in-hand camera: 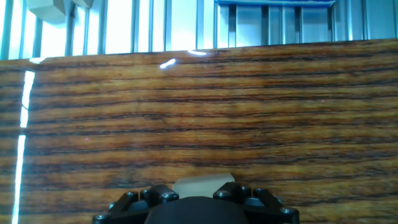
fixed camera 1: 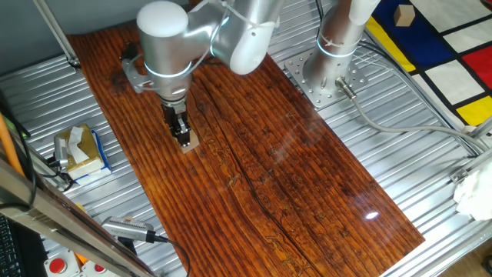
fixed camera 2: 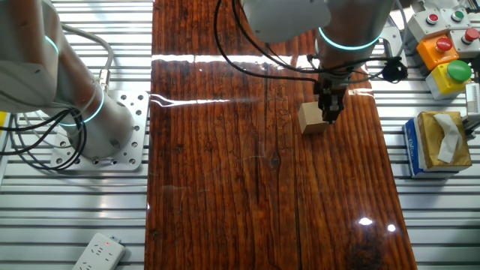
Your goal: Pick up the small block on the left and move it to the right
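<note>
Although the hand view showed little beyond the dark housing at the bottom of the frame, a pale sliver of the small block [in-hand camera: 203, 184] sat just above it, visible between the finger bases, with the reddish board [in-hand camera: 205, 106] stretching away toward the slatted metal at the top. In one fixed view the gripper [fixed camera 1: 183, 140] stood vertical in the upper left of the frame, its fingers pointing down toward the block [fixed camera 1: 190, 144], which rested on the board [fixed camera 1: 307, 185]. The other fixed view, from the opposite side, placed the gripper [fixed camera 2: 329, 116] in the upper right of the frame, its tips toward the block's right-hand side, the cube sitting on the wood [fixed camera 2: 247, 187].

Whether the jaws had truly clamped the block I could not tell; the fingers hid any contact. The block did not appear lifted.

Which step was in hand I could not say for certain. Whatever remained before it, the task would call for a firm hold, a straight lift clear of the board, and then a carry across the bare wood to the opposite end.

Farther off, the tissue box [fixed camera 2: 437, 142] stood beside the board on the metal table [fixed camera 2: 75, 217], and coloured buttons [fixed camera 2: 445, 52] lay in the top right corner.
</note>
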Action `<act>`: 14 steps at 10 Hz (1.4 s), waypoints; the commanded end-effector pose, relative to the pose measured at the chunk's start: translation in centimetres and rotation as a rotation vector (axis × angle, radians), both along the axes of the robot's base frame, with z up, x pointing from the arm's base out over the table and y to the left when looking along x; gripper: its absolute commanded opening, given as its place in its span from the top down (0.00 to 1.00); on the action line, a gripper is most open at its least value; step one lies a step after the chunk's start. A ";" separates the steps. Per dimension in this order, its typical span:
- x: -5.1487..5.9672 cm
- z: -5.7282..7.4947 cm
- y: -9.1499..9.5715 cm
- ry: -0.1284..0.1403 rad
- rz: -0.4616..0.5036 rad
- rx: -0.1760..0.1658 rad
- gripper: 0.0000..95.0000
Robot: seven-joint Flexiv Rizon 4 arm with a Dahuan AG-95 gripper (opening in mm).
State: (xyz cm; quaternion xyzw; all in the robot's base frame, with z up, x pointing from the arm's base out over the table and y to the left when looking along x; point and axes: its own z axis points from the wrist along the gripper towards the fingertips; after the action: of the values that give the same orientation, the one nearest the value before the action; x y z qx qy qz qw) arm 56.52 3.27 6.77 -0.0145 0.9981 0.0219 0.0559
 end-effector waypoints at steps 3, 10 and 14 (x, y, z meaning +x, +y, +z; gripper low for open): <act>-0.1 -0.1 -0.1 -0.034 0.006 -0.001 0.20; 0.0 -2.5 -0.2 -0.050 0.033 -0.017 0.20; 0.0 -2.5 -0.2 -0.030 0.006 -0.052 0.60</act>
State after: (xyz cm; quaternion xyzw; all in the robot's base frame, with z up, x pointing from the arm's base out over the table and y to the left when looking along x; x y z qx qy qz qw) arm 56.68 3.03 4.32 -0.0184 0.9973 -0.0067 0.0715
